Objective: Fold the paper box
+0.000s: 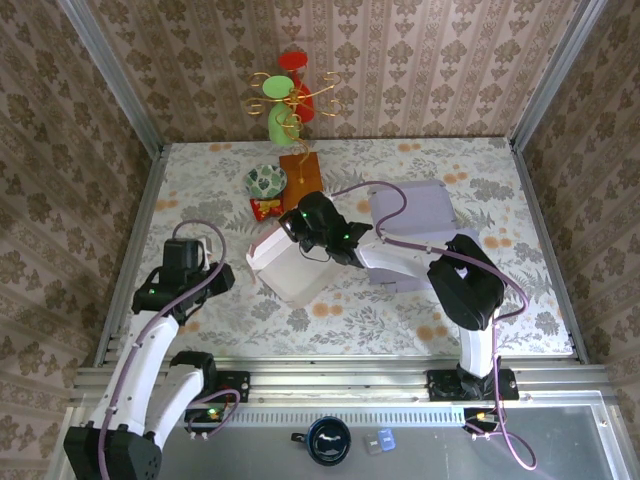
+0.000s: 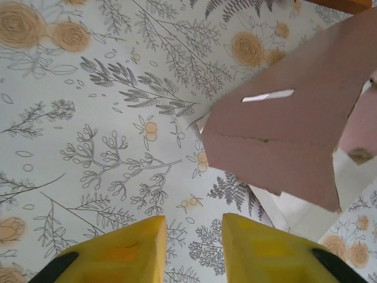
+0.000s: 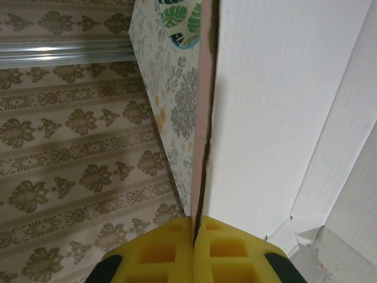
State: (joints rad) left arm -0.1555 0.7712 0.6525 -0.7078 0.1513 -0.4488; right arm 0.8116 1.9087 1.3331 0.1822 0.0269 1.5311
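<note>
Sitting mid-table on the floral tablecloth [image 1: 400, 310] in the top view, the paper box [image 1: 290, 272] is a flat-panelled, pale pink cardboard shape, with the right gripper [image 1: 298, 228] at its 12 o'clock edge and the left gripper [image 1: 190, 262] well apart at its 9 o'clock. From the left wrist, the yellow fingers [image 2: 123, 250] stand apart around nothing, and the box's matte pink, slotted flap lies at their 2 o'clock. From the right wrist, the yellow fingers [image 3: 227, 247] are clamped together on a thin upright wall of the box, pink outside and ribbed white inside.
</note>
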